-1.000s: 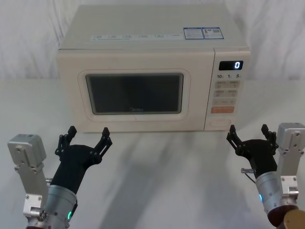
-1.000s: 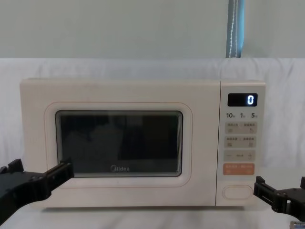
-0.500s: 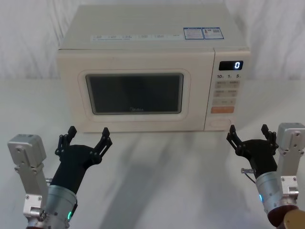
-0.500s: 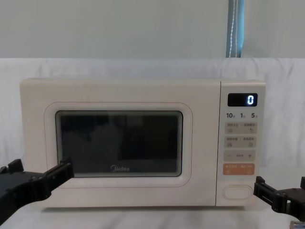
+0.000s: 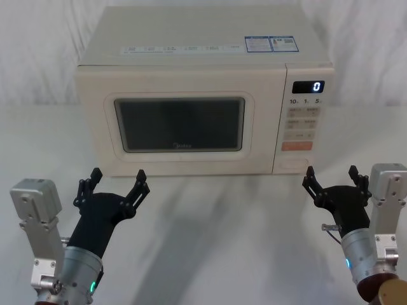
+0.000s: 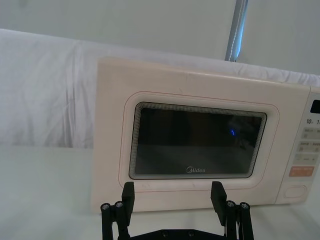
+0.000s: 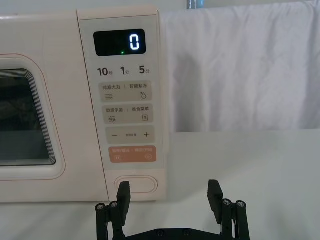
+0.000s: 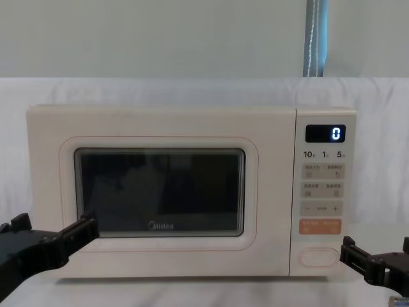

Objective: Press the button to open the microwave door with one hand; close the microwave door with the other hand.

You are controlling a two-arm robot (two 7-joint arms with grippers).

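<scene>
— What had changed over that last second?

— Nothing I could find. My left gripper [image 5: 109, 184] sat in the lower left of the head view exactly as it had a second before, and my right gripper [image 5: 332, 180] in the lower right likewise. Both sets of fingers were spread wide apart, holding nothing.

— And the microwave?

— Unmoved on the bench [image 5: 222, 222]. The microwave door [image 5: 180, 124] filled the centre of the head view, flush with the body and shut, its dark window blank. The display [image 5: 308, 87] in the upper right read zero, same as before.

— So where was the button?

— Lowest on the control panel, under the orange key [image 7: 133, 153]. In the right wrist view the button [image 7: 136, 184] lay just above and beside my left-hand finger there, a little left of the middle of the frame. In the chest view it [image 8: 318, 256] sat in the lower right, with my right gripper [image 8: 377, 265] close to its right and slightly lower.

— What did that stillness mean for the job?

— That I hadn't begun, I judged. The press was not yet made, and the door had to swing open before my left gripper [image 6: 175, 197], facing the window, had anything to close. My right fingers seemed the natural ones to go forward first, shifting inward to line up on that button.
</scene>
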